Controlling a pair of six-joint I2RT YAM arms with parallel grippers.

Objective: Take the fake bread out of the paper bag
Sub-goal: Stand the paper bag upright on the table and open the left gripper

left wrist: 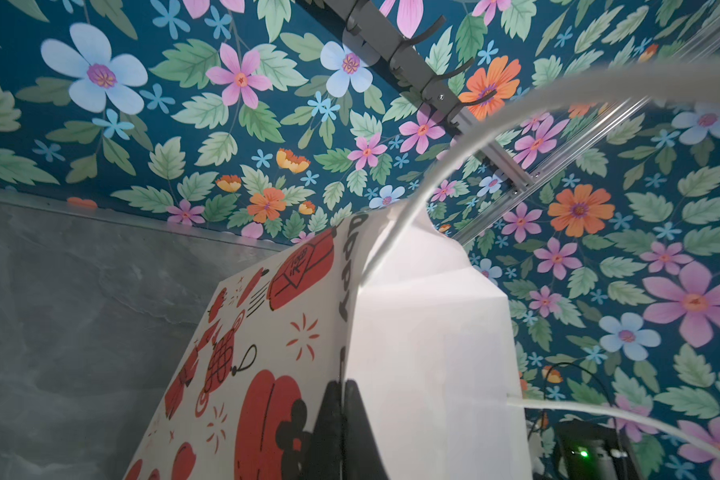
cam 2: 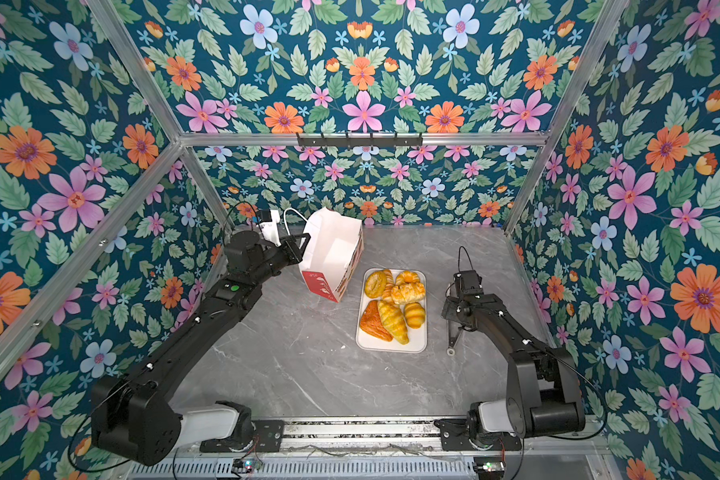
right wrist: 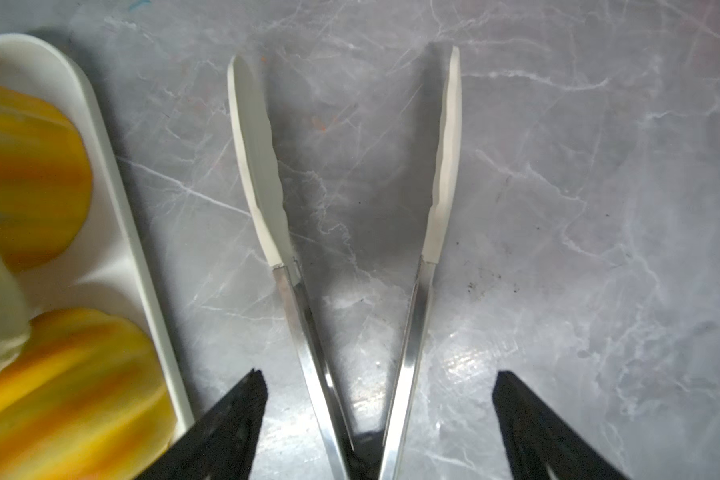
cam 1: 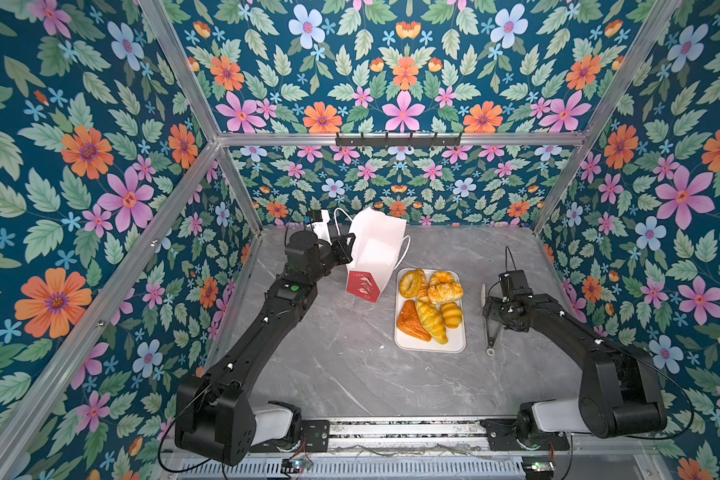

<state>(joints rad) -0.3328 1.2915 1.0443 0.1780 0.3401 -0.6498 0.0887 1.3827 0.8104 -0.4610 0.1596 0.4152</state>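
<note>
Grey marble tabletop (cam 1: 350, 374) carries all items. White paper bag (cam 1: 375, 249) with a red printed band stands tilted at the rear, left of centre, with its cord handles loose. White rectangular tray (cam 1: 431, 345) lies just beside the bag's red base, on its right. Fake bread (cam 1: 431, 307) (ring, croissants, triangular puff, round buns) lies on the tray, outside the bag. Metal tongs (right wrist: 262, 166) with white tips lie on the tabletop right of the tray, arms spread. Left end effector (left wrist: 341, 399) is clamped shut on the bag's upper edge. Right end effector (right wrist: 379, 378) is wide open, jaws straddling the tongs without touching them.
</note>
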